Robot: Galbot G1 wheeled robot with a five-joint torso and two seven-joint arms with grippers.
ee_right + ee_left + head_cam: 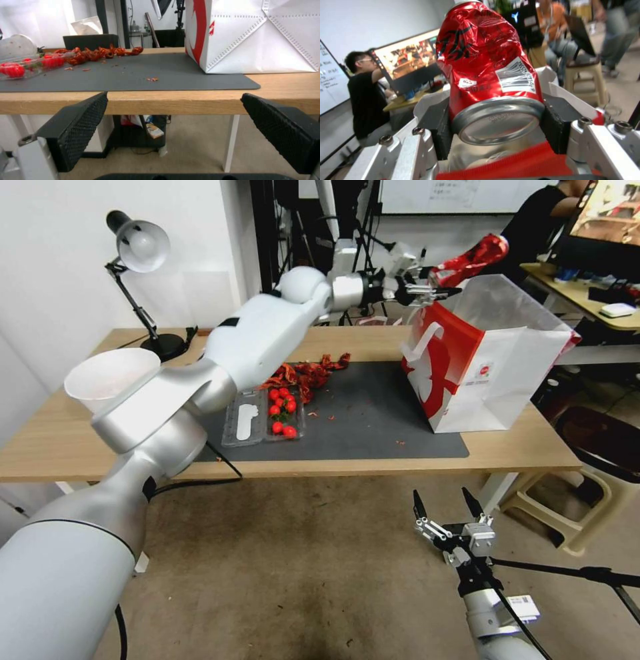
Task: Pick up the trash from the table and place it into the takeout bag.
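Can (pixel 471 259) hangs at 12 o'clock above the bag (pixel 487 357), pinched near its base by our left tool (pixel 427 287). We judge it light, dented, slippery. Right tool (pixel 445 508) waits spread, low.

This is a robotics lab or shared research office. Black camera tripods (pixel 357 240) and stands crowd the back wall beside a white whiteboard (pixel 460 195) covered in handwriting. A large dark monitor (pixel 610 220) sits on a second light wood desk (pixel 567 290), where a person works. A light wood table with white legs (pixel 507 450) carries a black articulated desk lamp (pixel 137 253), and the floor is bare, stained concrete.
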